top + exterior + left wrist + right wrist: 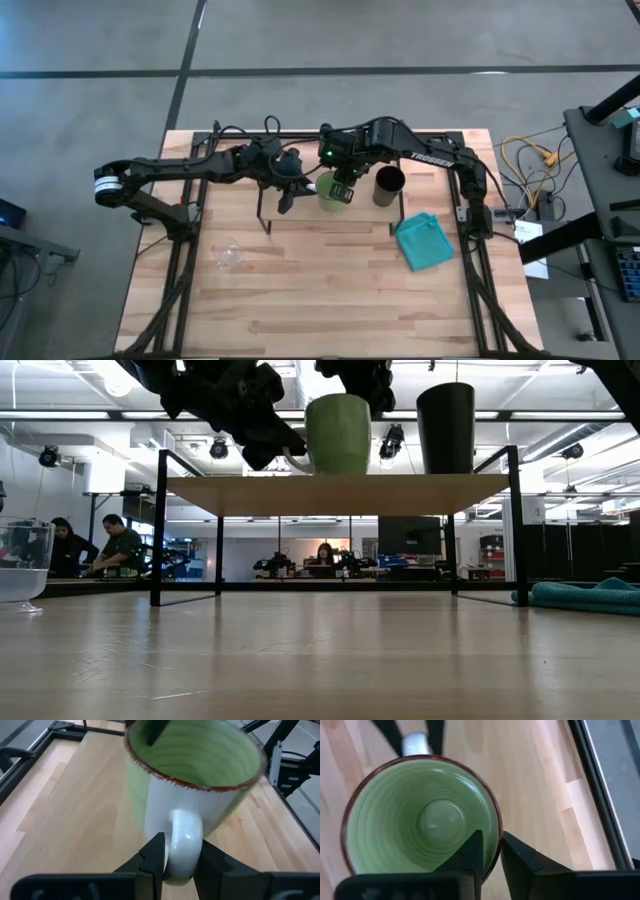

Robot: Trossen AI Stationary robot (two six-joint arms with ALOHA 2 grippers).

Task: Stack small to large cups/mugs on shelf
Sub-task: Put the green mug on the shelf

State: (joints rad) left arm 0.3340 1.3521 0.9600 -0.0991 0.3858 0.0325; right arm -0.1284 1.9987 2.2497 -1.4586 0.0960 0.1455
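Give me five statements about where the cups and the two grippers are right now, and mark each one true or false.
1. The green mug stands on the shelf. True.
2. The black cup lies tipped over on the table. False: it stands upright on the shelf, beside the green mug.
3. The left gripper has its jaws shut on the mug's handle. True.
4. The clear glass cup is already on the shelf. False: it sits on the table, in front of the shelf.
5. The right gripper hangs away from the mug. False: its jaws straddle the mug's rim.
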